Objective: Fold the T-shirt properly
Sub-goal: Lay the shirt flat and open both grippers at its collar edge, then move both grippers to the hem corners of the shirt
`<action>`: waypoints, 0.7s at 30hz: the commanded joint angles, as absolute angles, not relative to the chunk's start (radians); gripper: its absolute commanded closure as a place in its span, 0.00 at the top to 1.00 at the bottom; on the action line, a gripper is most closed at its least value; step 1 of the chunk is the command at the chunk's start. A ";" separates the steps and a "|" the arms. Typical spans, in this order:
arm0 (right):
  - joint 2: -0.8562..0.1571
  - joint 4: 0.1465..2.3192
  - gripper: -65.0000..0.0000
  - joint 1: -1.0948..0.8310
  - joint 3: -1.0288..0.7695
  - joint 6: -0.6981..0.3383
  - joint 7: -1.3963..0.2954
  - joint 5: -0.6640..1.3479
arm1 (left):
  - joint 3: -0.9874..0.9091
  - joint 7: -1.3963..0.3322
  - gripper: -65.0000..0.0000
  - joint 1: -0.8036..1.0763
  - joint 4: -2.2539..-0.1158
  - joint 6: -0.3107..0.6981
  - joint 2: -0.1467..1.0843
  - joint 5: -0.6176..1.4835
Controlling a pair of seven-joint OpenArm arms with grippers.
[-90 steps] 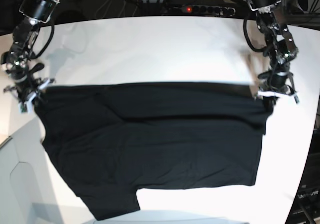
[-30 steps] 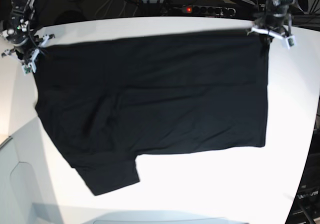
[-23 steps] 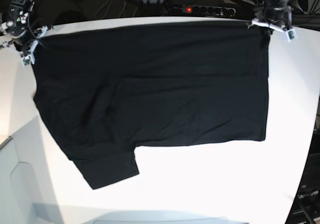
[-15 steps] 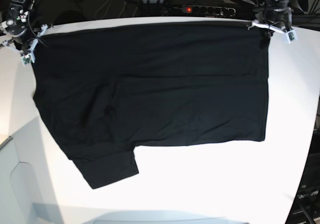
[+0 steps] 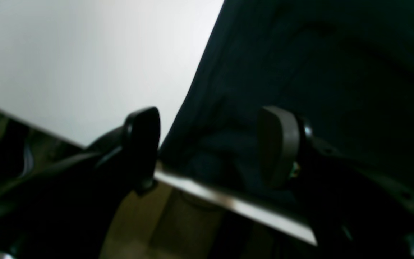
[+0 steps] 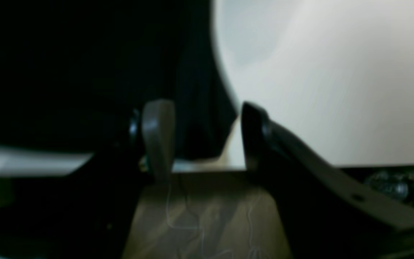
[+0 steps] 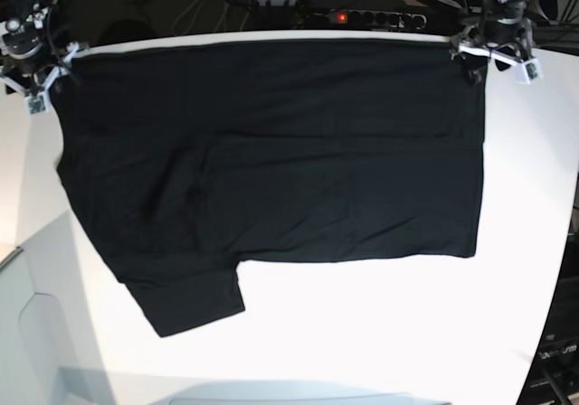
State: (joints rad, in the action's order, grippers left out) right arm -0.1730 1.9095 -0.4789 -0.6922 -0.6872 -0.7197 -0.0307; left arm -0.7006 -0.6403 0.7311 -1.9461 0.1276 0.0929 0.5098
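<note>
Overhead, the T-shirt [image 7: 271, 170] lay spread flat, plain black side up, across most of the white table [image 7: 380, 333]. Its upper edge ran along the table's far rim, and one sleeve [image 7: 185, 301] projected toward the near-left corner. The left gripper [image 7: 493, 57] stood at the far corner of the cloth on the view's right; the right gripper [image 7: 36, 57] stood at the far corner on the view's left.

From the left wrist, the left gripper [image 5: 210, 144] had its jaws parted wide, with a bunched corner of the T-shirt [image 5: 300, 72] lying between them at the table's rim, touched by neither finger as far as the blur allowed.

From the right wrist, the right gripper [image 6: 207, 140] likewise showed jaws apart, the edge of the T-shirt [image 6: 84, 64] hanging between the fingers [image 6: 158, 136] without being pinched.

A power strip [image 7: 362, 16] sat behind the table.
</note>
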 commanded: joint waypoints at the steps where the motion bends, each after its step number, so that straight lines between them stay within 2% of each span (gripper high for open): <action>1: -0.179 1.934 0.51 -0.460 -0.717 -0.698 -0.697 -0.028 | -0.727 -0.621 0.61 0.739 -1.977 0.125 0.099 0.512; 7: -0.173 1.925 0.51 -0.308 -0.733 -0.698 -0.697 -0.027 | -0.800 -0.621 0.61 0.641 -1.998 0.125 0.101 0.510; 12: -0.177 1.842 0.51 -0.113 -0.631 -0.698 -0.697 -0.041 | -0.814 -0.622 0.61 0.458 -1.992 0.125 0.105 0.501; 18: -0.171 1.560 0.51 0.189 -0.507 -0.698 -0.685 -0.188 | -0.782 -0.622 0.61 0.226 -1.914 0.125 0.105 0.496; 21: -0.171 1.369 0.51 0.343 -0.496 -0.698 -0.630 -0.232 | -0.727 -0.621 0.61 0.114 -1.817 0.125 0.125 0.409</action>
